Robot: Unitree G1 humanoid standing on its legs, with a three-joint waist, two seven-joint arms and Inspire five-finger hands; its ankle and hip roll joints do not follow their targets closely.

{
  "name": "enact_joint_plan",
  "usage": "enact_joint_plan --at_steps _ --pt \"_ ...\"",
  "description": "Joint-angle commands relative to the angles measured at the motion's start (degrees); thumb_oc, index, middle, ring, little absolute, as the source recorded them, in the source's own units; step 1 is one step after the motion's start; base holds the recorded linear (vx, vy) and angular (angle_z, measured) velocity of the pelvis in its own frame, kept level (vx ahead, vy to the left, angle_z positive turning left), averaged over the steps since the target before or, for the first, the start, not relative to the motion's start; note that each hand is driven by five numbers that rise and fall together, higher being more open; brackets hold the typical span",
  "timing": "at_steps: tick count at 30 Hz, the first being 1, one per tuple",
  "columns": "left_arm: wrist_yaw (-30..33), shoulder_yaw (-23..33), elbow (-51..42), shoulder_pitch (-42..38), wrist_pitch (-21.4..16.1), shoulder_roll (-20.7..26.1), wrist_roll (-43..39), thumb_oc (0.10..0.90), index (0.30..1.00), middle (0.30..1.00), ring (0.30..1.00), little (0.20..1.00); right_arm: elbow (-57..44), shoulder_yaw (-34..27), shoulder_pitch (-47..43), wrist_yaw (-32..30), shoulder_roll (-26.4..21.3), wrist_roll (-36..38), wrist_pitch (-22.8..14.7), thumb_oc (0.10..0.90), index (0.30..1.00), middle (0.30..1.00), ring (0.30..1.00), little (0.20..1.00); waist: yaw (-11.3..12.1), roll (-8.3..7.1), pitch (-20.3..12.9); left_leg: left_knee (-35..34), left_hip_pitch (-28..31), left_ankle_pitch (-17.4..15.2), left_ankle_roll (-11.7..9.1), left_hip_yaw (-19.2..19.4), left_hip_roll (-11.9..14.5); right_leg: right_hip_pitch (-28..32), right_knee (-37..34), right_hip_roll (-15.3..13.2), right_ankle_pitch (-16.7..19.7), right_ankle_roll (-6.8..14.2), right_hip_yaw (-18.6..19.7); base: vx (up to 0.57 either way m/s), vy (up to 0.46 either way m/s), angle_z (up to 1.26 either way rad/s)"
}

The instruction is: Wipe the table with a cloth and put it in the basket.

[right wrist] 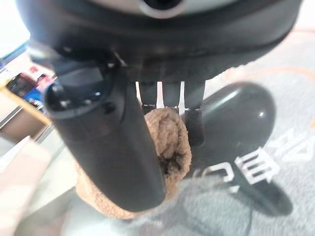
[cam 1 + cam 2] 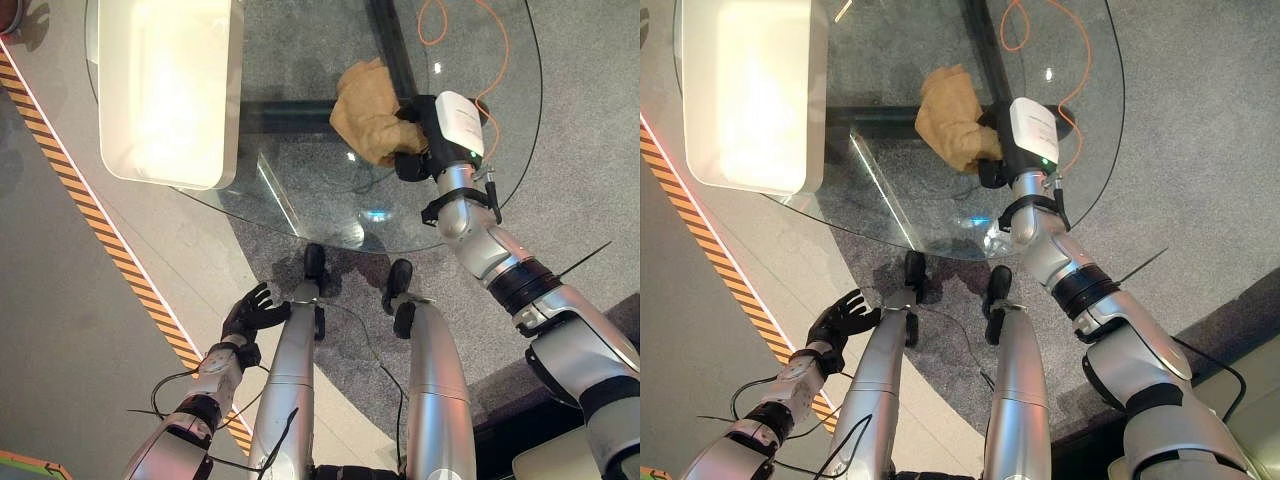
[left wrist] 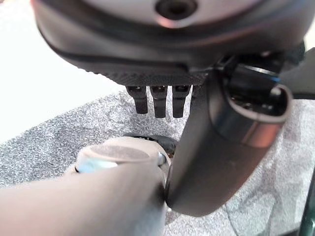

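Because its fingers and thumb are curled into the tan terry cloth (image 2: pixel 372 118), the right hand (image 2: pixel 418 140) can drag the fabric without letting it slip; the right wrist view shows a bunched fold of cloth (image 1: pixel 165 147) pinched between the thumb and the fingers (image 1: pixel 194 123). Most of the cloth bunches up ahead of the hand, crumpled over the round glass table (image 2: pixel 300 200). It lies near the middle of the glass, above the dark crossbar (image 2: pixel 285 115) of the table's frame seen through the top. On the robot's left side of the table sits the white rectangular basket (image 2: pixel 170 90), hanging partly over the table's rim, well apart from the cloth, so the drop-off looks some way off yet. Down by the robot's side, off the table, the left hand (image 2: pixel 250 312) hangs with fingers relaxed and spread, holding nothing, likely kept clear since one hand is enough for wiping.
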Motion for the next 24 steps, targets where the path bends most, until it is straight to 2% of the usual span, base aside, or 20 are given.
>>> enact_joint_plan --at_steps 1,24 --pt "0.79 0.25 0.89 0.90 -0.24 -2.28 1.44 0.800 0.900 0.900 0.900 0.900 -6.89 7.16 3.55 5.60 6.41 -0.17 -3.95 0.100 0.300 0.300 0.300 0.200 0.16 1.62 -1.29 4.35 0.62 -5.00 4.16 5.65 -1.41 0.68 -6.19 0.45 4.31 2.10 -0.28 0.00 0.000 0.00" --pt "2.10 -0.04 0.29 -0.36 0.65 -2.33 1.99 0.800 0.900 0.900 0.900 0.900 -11.95 10.15 5.36 11.35 6.81 1.69 -4.64 0.100 0.300 0.300 0.300 0.200 -0.05 0.92 -1.29 4.34 0.40 -4.79 4.10 5.88 -1.35 0.50 -6.63 0.26 4.81 2.37 -0.41 0.00 0.000 0.00"
